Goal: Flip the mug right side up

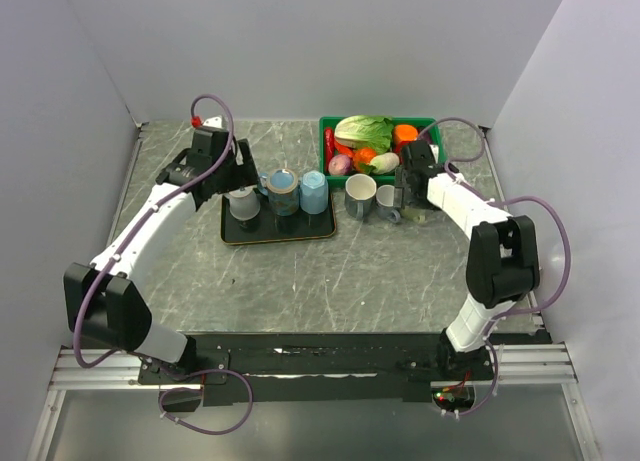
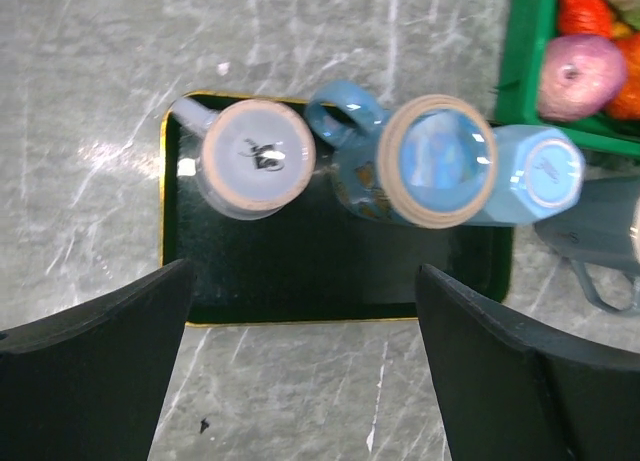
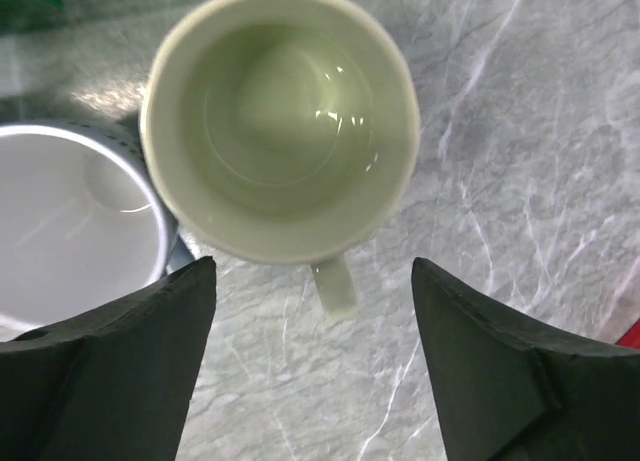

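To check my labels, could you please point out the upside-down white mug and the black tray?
upside-down white mug (image 2: 255, 159): left wrist view, its base.
black tray (image 2: 300, 271): left wrist view, bare floor.

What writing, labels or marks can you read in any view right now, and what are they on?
No text can be read in any view.
Upturned base of the upside-down white mug: a dark printed mark, too blurred to read.
Base of the light blue cup: a faint mark, too small to read.
Green crate and tray: no lettering visible.
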`<state>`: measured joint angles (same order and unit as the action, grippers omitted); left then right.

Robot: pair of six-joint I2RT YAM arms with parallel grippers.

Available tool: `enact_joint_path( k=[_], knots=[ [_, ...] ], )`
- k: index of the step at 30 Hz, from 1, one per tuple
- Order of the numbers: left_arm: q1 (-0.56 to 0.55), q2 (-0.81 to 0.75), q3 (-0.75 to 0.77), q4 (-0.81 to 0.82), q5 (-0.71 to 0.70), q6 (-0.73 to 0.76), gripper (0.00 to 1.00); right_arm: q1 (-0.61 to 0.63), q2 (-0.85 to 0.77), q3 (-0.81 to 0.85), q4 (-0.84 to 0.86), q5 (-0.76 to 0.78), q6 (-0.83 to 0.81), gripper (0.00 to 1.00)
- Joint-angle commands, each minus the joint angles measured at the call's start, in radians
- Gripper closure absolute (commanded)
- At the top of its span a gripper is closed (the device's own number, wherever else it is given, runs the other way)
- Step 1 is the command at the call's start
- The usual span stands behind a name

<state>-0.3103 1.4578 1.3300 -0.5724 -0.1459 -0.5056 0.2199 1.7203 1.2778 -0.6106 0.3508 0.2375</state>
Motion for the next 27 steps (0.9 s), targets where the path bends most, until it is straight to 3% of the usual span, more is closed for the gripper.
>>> enact_joint_path(
  k=[1, 10, 14, 27],
  knots=[
    [0.04, 0.019, 0.015, -0.052, -0.084, -0.048, 0.04, 0.007, -0.111, 0.084, -0.084, 0.019, 0.075, 0.11],
    [0.203, 0.079, 0.008, -0.077, -0.038, -0.27, 0.04, 0.006, -0.243, 0.132, -0.139, 0.013, 0.112, 0.07],
    [0.22, 0.145, 0.017, -0.043, -0.017, -0.42, 0.04, 0.006, -0.286, 0.149, -0.147, 0.001, 0.114, 0.07],
    [0.226, 0.472, 0.328, -0.17, -0.061, -0.741, 0.02, -0.004, -0.396, 0.063, -0.137, -0.006, 0.105, 0.07]
  ],
)
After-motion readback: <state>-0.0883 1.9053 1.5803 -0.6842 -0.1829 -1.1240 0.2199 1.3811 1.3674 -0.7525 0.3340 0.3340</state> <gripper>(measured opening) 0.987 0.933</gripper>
